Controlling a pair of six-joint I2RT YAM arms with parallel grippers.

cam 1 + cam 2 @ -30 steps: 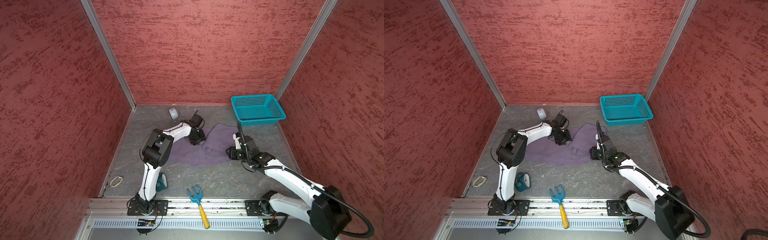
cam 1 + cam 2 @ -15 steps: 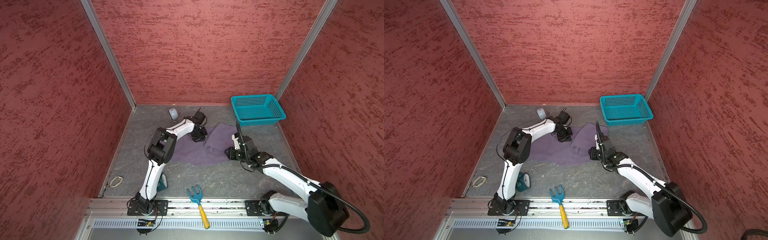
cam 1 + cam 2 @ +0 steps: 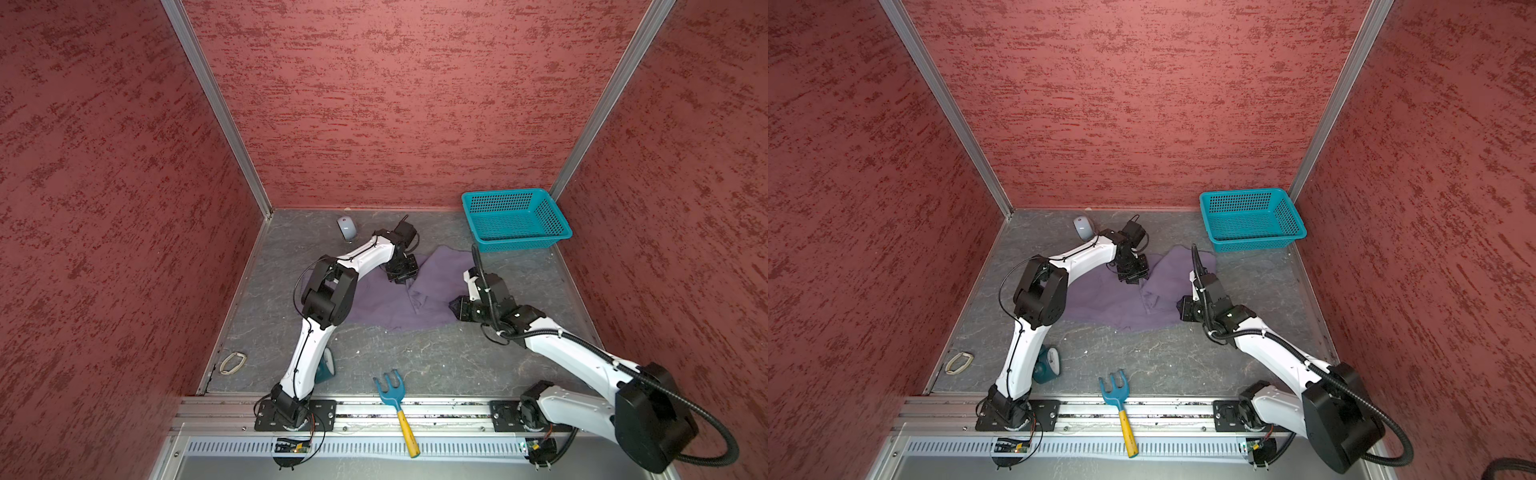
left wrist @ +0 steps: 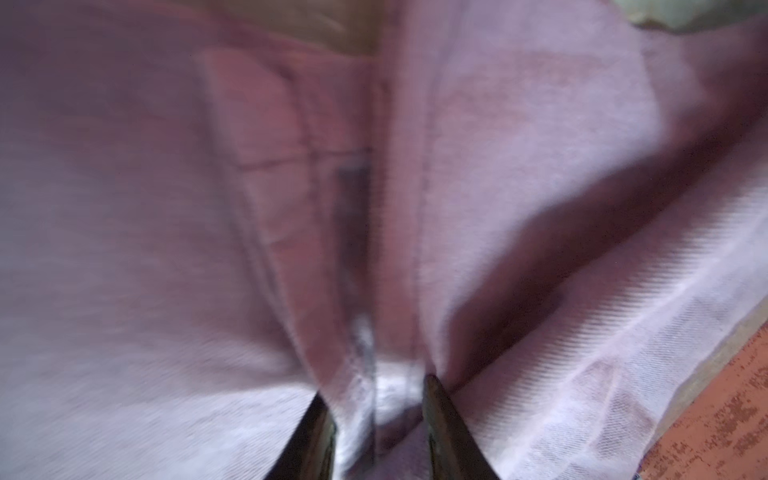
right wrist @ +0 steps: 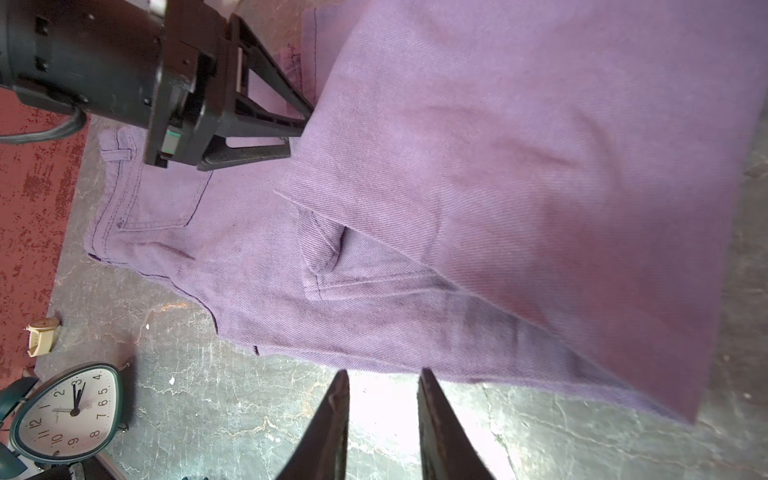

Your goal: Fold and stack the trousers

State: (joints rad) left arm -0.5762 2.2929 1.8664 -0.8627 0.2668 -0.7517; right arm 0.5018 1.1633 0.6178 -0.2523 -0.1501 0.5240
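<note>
Left arm (image 3: pixel 365 257) shifted inward. Trousers (image 3: pixel 386 305) laid on tabletop (image 3: pixel 415 357), leg folded. Left end effector (image 3: pixel 403 279) astride seam, grip can't be told; right end effector (image 5: pixel 384 372) parted, empty. Fold maybe dragged undone if snagged.

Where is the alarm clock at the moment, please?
In both top views the alarm clock stands front-left on the table, partly hidden behind the left arm, with the blue toy rake to its right.

Right end effector (image 5: pixel 383 371), jaws parted, hovers over bare table (image 5: pixel 249 415) beside folded trousers (image 5: pixel 498 166).
</note>
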